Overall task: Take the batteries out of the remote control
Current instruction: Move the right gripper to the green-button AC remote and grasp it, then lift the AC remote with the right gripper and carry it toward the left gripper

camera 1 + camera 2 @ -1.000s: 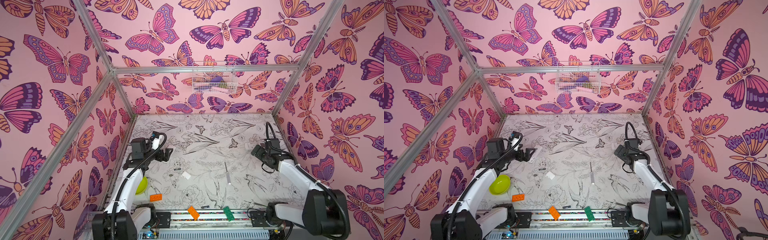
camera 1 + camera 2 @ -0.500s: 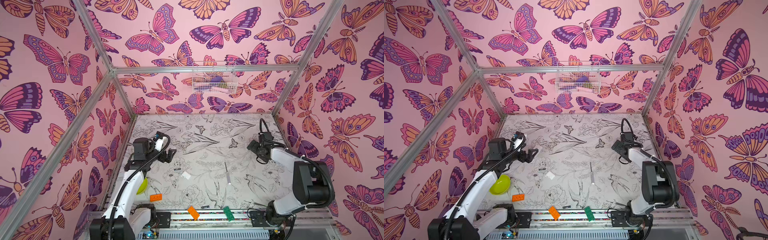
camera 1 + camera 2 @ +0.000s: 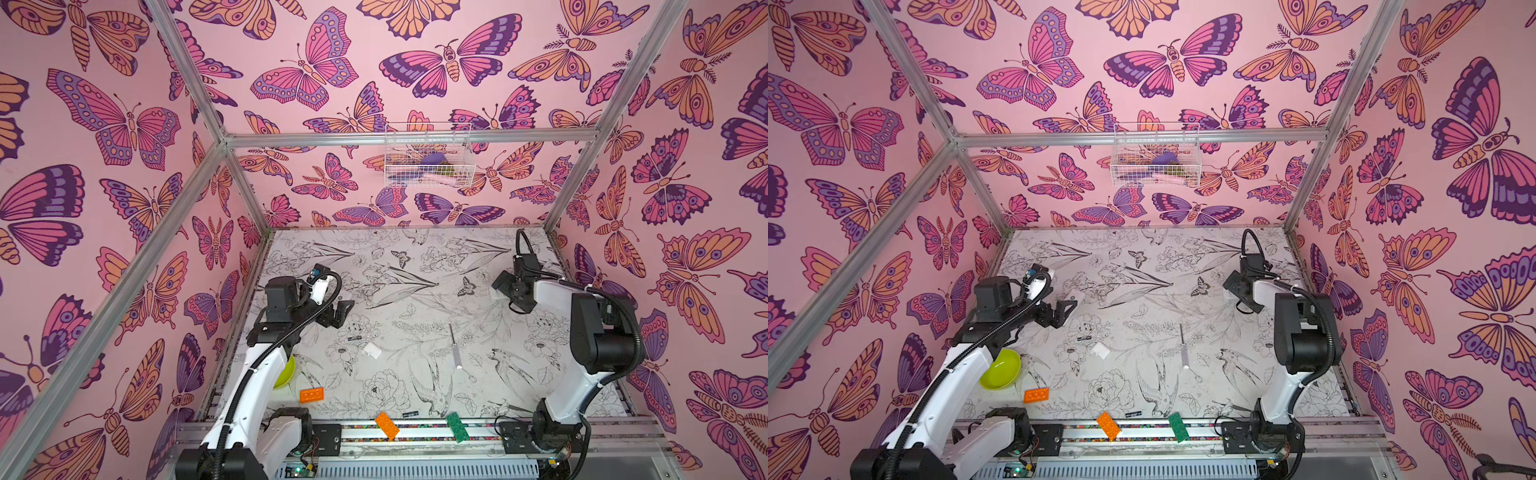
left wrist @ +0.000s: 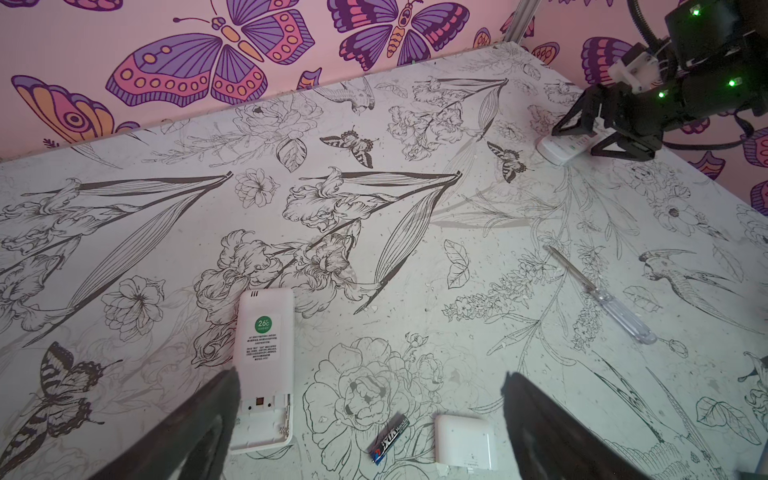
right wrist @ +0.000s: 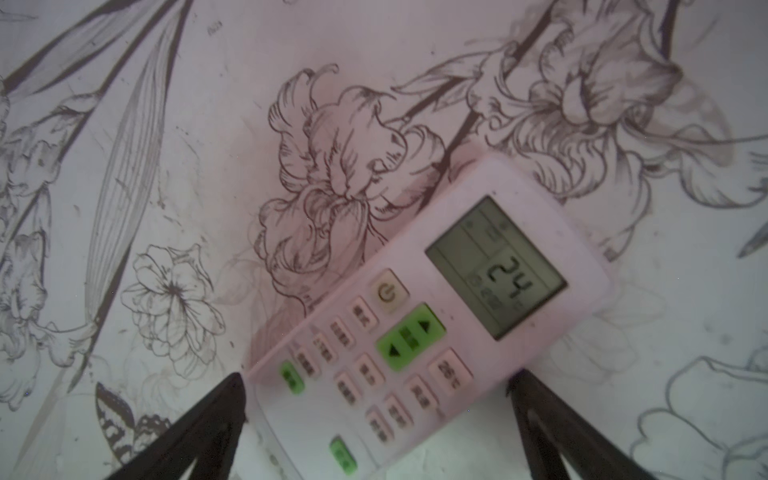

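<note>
Green "26c" sticker [image 4: 263,323] on white remote [image 4: 251,365]

Looks bright, even and diffuse in both top views, with only faint, soft shadows on the table [image 3: 415,299]. Keeps straight lines nearly straight toward the edges. Reads sharp mid-frame in the left wrist view, blurring at the near left hand [image 4: 372,376]. Appears dimmer, pink-tinted and soft in the right wrist view, right hand [image 5: 378,376] dark and unfocused.

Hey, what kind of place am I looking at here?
Probably a robot test cell, not a home: left arm and right arm mounted on a rail, an aluminium frame with butterfly-print walls, a printed tabletop.
</note>
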Controlling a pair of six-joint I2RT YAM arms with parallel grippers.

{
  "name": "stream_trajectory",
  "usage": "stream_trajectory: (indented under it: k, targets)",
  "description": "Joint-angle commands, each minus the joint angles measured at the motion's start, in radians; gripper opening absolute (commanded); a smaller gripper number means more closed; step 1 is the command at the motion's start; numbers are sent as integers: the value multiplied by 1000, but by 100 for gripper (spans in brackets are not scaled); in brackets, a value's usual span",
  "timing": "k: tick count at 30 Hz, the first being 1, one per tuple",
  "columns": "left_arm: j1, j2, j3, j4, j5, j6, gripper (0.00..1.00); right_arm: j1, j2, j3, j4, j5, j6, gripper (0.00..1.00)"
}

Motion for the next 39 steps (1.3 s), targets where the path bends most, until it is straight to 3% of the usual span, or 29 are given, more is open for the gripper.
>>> stream_trajectory:
  k: [1,7,14,25,39]
  targets:
    - [-2,-14,17,-16,23,15,100,-5,56,56,8,-35,-46,99]
    - [1,-15,24,-17,-2,10,100,-3,89,82,8,-82,-81,99]
    - [6,-14,20,-14,-5,10,100,25,167,206,-113,-121,-151,100]
    - [9,-8,27,-10,-31,-4,100,107,232,335,-260,-32,-232,88]
    - [9,-13,23,-9,-52,0,100,172,190,292,-244,42,-277,68]
